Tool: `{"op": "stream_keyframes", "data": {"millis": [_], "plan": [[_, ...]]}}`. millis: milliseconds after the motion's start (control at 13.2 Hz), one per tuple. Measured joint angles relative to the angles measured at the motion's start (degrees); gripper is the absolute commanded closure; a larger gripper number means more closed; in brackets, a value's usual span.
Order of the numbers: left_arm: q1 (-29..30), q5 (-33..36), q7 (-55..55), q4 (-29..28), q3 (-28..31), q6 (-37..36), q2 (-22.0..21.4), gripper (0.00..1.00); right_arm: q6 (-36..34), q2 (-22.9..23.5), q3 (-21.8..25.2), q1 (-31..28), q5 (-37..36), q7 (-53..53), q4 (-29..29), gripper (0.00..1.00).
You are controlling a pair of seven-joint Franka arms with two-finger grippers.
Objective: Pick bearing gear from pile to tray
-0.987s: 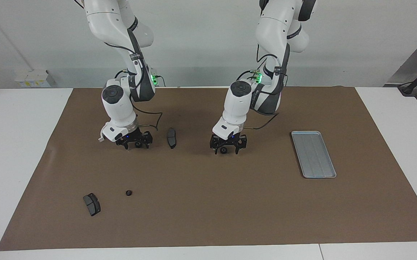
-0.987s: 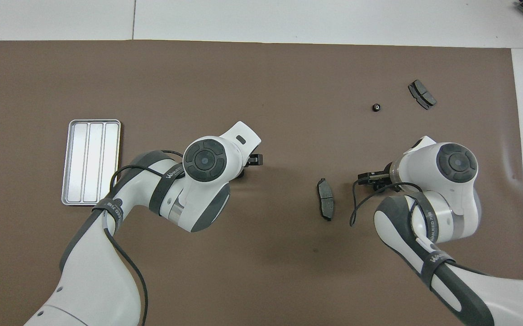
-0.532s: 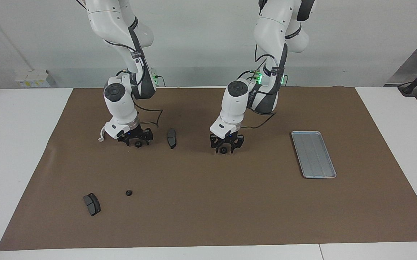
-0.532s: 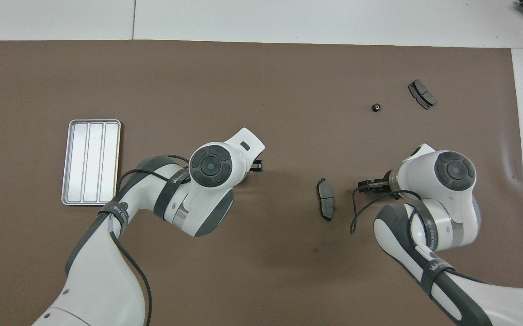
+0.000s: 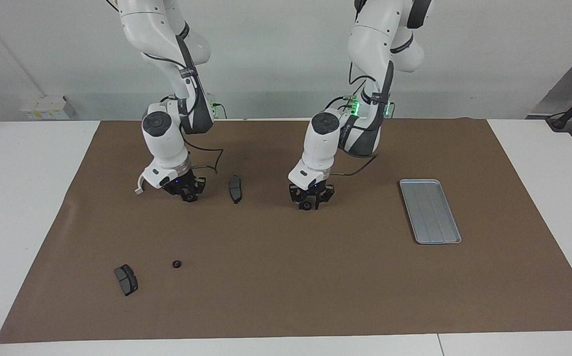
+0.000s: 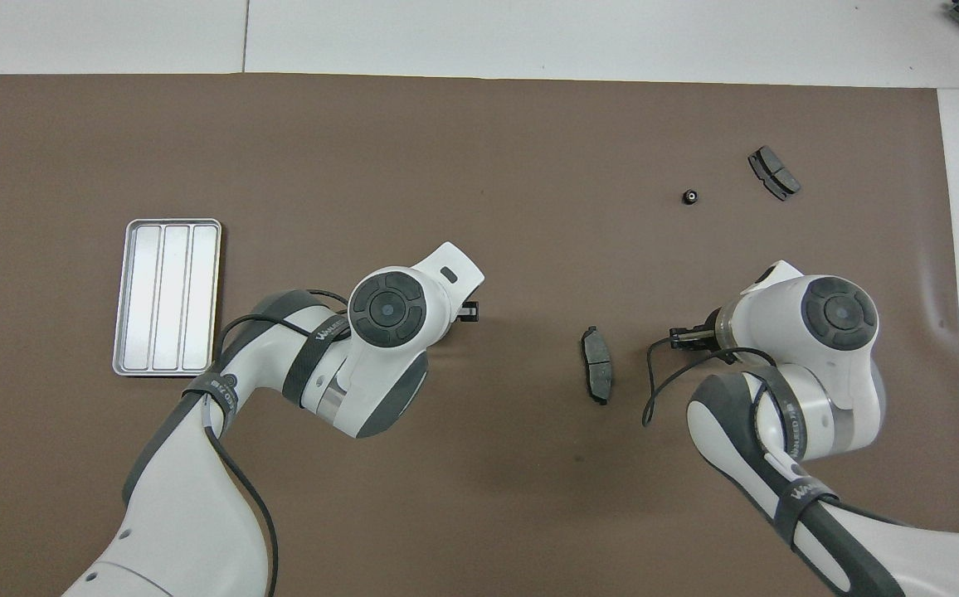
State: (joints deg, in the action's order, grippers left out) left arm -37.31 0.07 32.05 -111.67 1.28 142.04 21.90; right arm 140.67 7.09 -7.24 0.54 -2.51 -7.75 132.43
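Note:
The pile is spread out on the brown mat [image 5: 286,296]. My right gripper [image 5: 187,196] is down at the mat with its fingers drawn in on a small black ring [image 5: 187,198]; it also shows in the overhead view [image 6: 683,335]. My left gripper [image 5: 308,202] is low over the middle of the mat, its fingers open on either side of another black ring [image 5: 306,205]; my wrist mostly hides it in the overhead view [image 6: 468,311]. The silver grooved tray [image 5: 429,210] lies at the left arm's end [image 6: 166,297]. No white bracket shows.
A dark brake pad [image 5: 235,188] lies between the two grippers [image 6: 597,365]. A third black ring [image 5: 176,264] and a second brake pad [image 5: 126,279] [image 6: 773,172] lie farther from the robots at the right arm's end [image 6: 690,196],.
Both grippers have sunk a little toward the mat and their fingers have drawn inward around the rings, the right one more. The loose parts and the tray have not moved.

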Motion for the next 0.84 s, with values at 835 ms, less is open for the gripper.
{"op": "stream_keyframes", "data": {"millis": [835], "plan": [[-0.05,0.00,-0.61,-0.06,-0.04,0.01,-0.06,0.83,-3.04,3.53,-0.16,2.12,0.14,-5.16,-15.84,1.00]]}}
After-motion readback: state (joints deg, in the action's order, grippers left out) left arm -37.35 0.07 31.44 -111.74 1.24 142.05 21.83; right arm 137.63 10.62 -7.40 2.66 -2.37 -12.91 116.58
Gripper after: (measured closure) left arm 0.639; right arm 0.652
